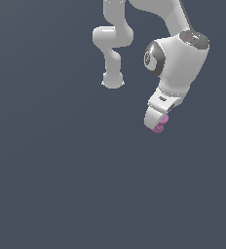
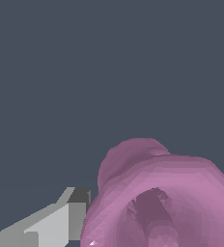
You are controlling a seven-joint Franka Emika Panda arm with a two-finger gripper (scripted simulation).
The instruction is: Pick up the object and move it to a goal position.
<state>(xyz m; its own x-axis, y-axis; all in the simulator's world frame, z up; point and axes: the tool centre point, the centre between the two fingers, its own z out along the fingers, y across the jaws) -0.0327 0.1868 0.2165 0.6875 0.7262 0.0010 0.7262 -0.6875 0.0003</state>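
Item 1. Ground (image 1: 51, 185): a flat, uniform slate-grey expanse that fills both views; no edge, corner or marking shows on it.

Item 2. Arm (image 1: 180, 53): white Franka Panda, entering from the upper edge of the exterior view. A jointed link bends down to a rounded end toward the upper middle; a bulkier wrist section with a dark round cap sits toward the exterior view's right, sloping downward.

Item 3. Gripper (image 1: 156, 124): white, at the lower end of the wrist section, pointing down and slightly toward the exterior view's left. One grey-white finger (image 2: 51, 224) shows in the wrist view, lying right against the pink piece. Jaws closed upon that piece, which fills the space between them.

Item 4. Object (image 1: 160, 125): small, pink-purple, of rounded stacked lobes, far smaller than the gripper. Held at the fingertips, protruding just beneath them. In the wrist view the object (image 2: 162, 198) looms very close, showing a hollow middle ringed by a thick lobe, with a further rounded lobe behind.
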